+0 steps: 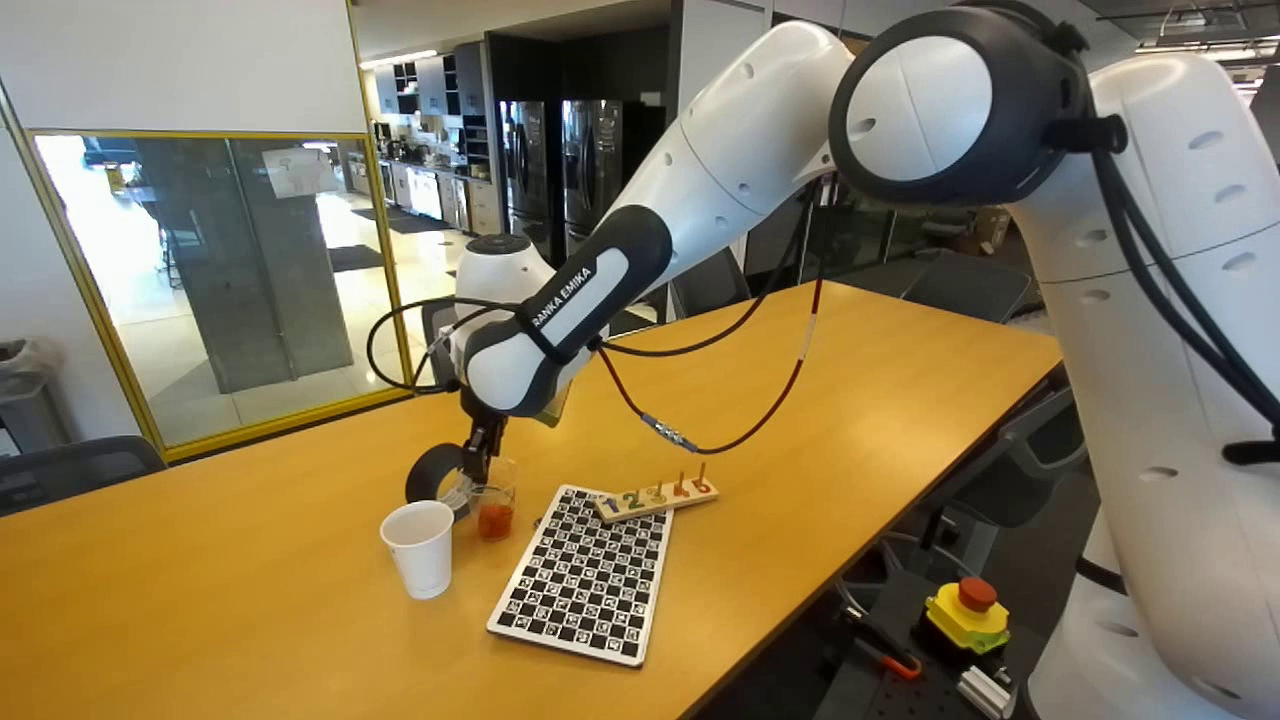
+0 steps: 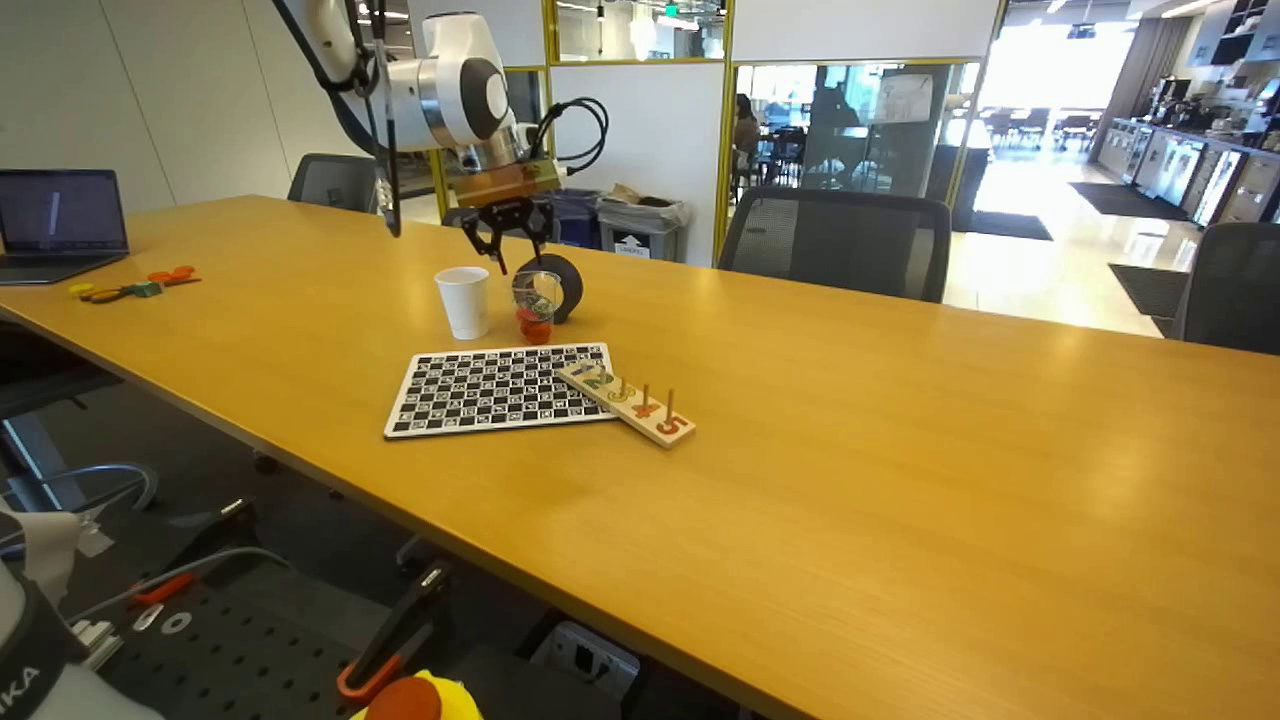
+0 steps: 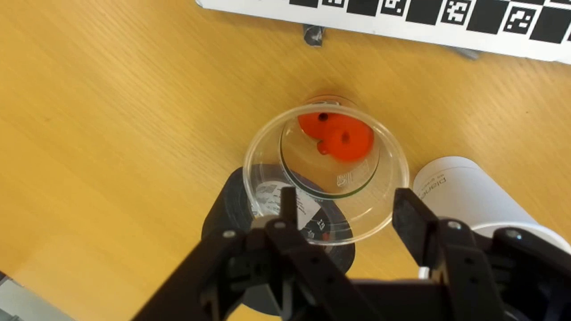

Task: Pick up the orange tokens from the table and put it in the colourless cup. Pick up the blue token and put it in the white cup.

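Smooth yellowish wood on the table [image 3: 89,133], fine slanting grain in the wrist view. Nearest: the gripper [image 3: 345,203], dark and blocky, two fingers standing apart with a wide gap between. Below it, the colourless cup [image 3: 388,178], thin see-through plastic, upright, round rim; at its bottom the orange tokens [image 3: 357,147], flat round discs with small dark centre marks, at least two, overlapping. Near that, the white cup [image 3: 468,191], opaque, tapering downward, lettering on its wall, also upright. Just beside the colourless cup, a black ring-shaped roll [image 3: 229,214], pale printed label showing through the clear plastic. Lie of the tokens: lower than the gripper and, seen from the wrist, just ahead of the finger gap. One fingertip overlaps the rim's outline, the other sits at its edge; cannot tell whether either touches. Next out, the checkered board [image 1: 590,575], flat, black-and-white, pale border; across one corner, a wooden peg board [image 2: 630,405], painted numerals, short upright pegs. Room to move: tight among cups and roll; long table edge past the checkered board runs well apart from them; broad wood stretches beyond the peg board in an exterior view. Farther off, a laptop [image 2: 60,220] by that same edge, a mesh-backed chair [image 2: 835,245] behind the opposite one, then yellow-framed glass [image 1: 280,300].
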{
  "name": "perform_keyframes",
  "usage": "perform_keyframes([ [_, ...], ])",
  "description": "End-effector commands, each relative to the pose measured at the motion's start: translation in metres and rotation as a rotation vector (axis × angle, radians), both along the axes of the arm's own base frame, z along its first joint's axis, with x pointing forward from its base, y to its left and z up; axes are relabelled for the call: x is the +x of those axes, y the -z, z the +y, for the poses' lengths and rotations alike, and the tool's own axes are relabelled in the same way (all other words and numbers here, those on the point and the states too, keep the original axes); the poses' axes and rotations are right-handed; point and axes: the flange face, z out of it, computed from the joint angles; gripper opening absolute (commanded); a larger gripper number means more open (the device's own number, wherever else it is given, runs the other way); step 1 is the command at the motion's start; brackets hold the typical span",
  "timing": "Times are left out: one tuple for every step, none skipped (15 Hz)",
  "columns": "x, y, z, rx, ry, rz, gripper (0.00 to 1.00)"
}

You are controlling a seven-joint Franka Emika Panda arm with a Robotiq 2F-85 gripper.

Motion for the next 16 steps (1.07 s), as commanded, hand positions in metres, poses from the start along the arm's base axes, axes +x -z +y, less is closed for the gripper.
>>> perform_keyframes([
  [0.011, -0.005, -0.005, 0.022, 0.062, 0.039, 0.91],
  [0.01, -0.005, -0.008, 0.034, 0.095, 0.058, 0.98],
  [0.008, -0.009, -0.012, 0.042, 0.142, 0.076, 1.0],
  [0.005, -0.012, -0.016, 0.048, 0.186, 0.095, 1.0],
  [-0.002, -0.018, -0.022, 0.053, 0.246, 0.114, 1.0],
  [-0.011, -0.024, -0.028, 0.056, 0.295, 0.132, 1.0],
  [-0.019, -0.031, -0.034, 0.051, 0.339, 0.154, 1.0],
  [-0.033, -0.04, -0.039, 0.046, 0.38, 0.177, 1.0],
  [-0.046, -0.049, -0.043, 0.047, 0.413, 0.198, 1.0],
  [-0.065, -0.058, -0.047, 0.049, 0.439, 0.217, 1.0],
  [-0.079, -0.065, -0.051, 0.048, 0.47, 0.228, 1.0],
  [-0.093, -0.073, -0.053, 0.051, 0.502, 0.235, 1.0],
  [-0.109, -0.08, -0.055, 0.047, 0.541, 0.236, 1.0],
  [-0.125, -0.087, -0.057, 0.042, 0.575, 0.238, 1.0],
  [-0.142, -0.093, -0.058, 0.035, 0.611, 0.238, 1.0],
  [-0.159, -0.099, -0.061, 0.034, 0.644, 0.238, 1.0],
])
